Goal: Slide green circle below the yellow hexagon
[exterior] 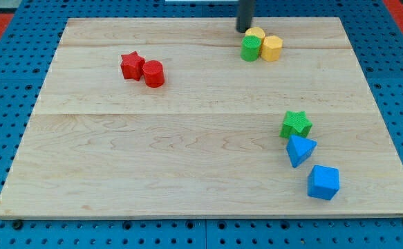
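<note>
The green circle (250, 48) stands near the board's top edge, right of centre. It touches two yellow blocks: the yellow hexagon (272, 48) on its right and a second yellow block (255, 34) just above it, whose shape I cannot make out. My tip (243, 30) is at the end of the dark rod coming down from the view's top. It sits just above and left of the green circle, close beside the upper yellow block.
A red star (131, 65) and a red circle (153, 73) touch at the upper left. A green star (296, 124), a blue triangle (300, 149) and a blue cube (323, 182) run down the right side. The wooden board (187, 159) lies on a blue pegboard.
</note>
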